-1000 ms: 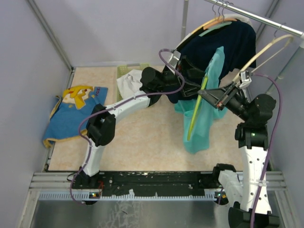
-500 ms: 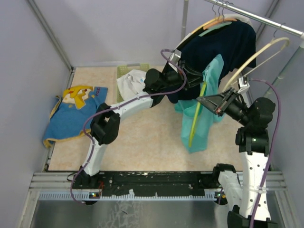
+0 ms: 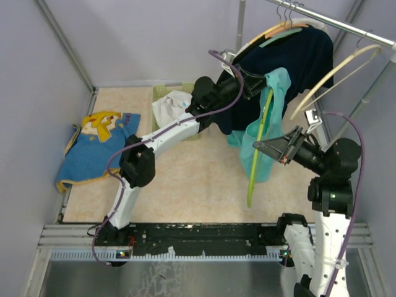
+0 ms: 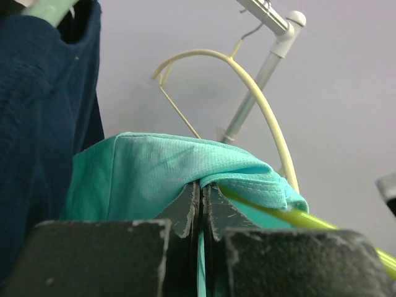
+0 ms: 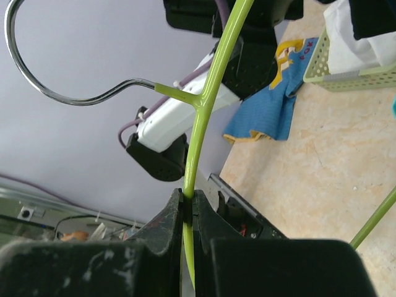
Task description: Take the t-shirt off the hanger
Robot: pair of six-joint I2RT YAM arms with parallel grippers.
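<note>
The t-shirt [image 3: 279, 86] is plain teal — its hanger [image 3: 251, 185] lime green. The other garment [image 3: 300, 55] is dark navy. A blue cloth [image 3: 93, 154] bears a yellow cartoon figure — the desk [image 3: 185, 182] is mottled beige.

place: robot test cell | cues: plain partition walls [image 3: 142, 43], table-bolted arms [image 3: 161, 139], clothes rail [image 3: 337, 23]

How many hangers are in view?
5: a lime plastic hanger in the right gripper, carrying the teal t-shirt; an empty cream hanger on the metal rail; a beige hanger, an orange hanger and a pale green hanger at the navy garment. Others may hide.
</note>
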